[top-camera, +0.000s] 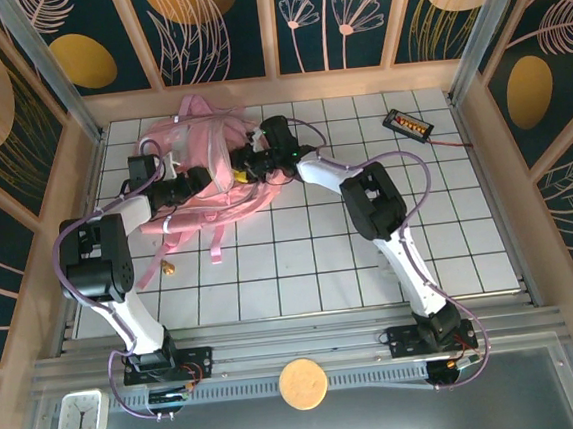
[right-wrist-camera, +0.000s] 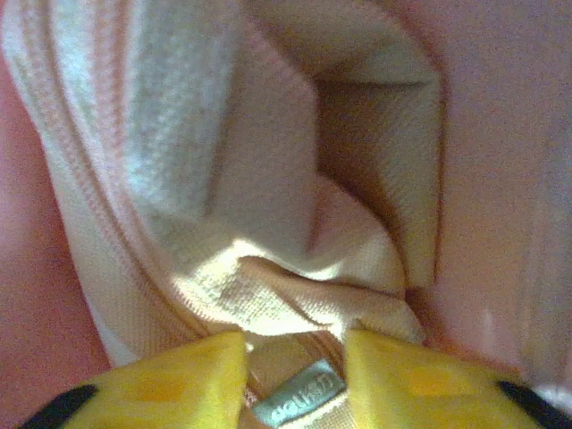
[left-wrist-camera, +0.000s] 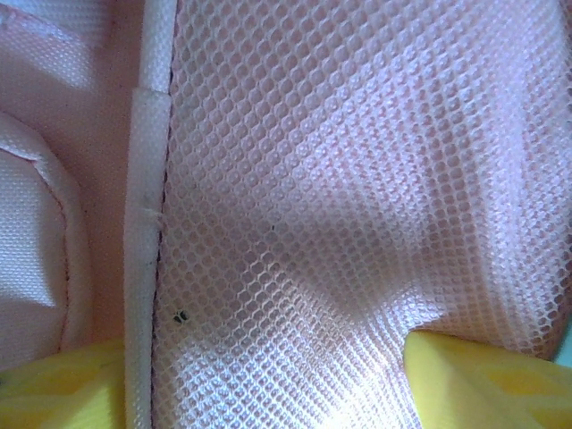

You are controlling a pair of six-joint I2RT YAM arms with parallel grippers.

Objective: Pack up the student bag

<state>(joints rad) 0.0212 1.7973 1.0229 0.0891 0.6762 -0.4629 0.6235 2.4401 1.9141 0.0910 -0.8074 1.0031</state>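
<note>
yellow fingers [right-wrist-camera: 179, 380] of the right gripper [right-wrist-camera: 295, 362]: parted, with a fold of pale pink lining [right-wrist-camera: 295, 286] and a small grey-green label [right-wrist-camera: 299, 399] in the gap; whether the pads touch the cloth cannot be told.
left gripper [left-wrist-camera: 259, 366]: its fingers [left-wrist-camera: 483, 380] spread wide, pink mesh [left-wrist-camera: 340, 197] lying across the space between them.
student bag [top-camera: 200, 142]: large, soft, pink, lying at the far left of the white gridded table [top-camera: 371, 267], one arm reaching into it from each side; long straps [top-camera: 216, 236] trail toward the near edge.
black device [top-camera: 405, 122] with red cable: far right, well apart from the bag.
tan disc [top-camera: 302, 384]: on the near rail, between the arm bases.
</note>
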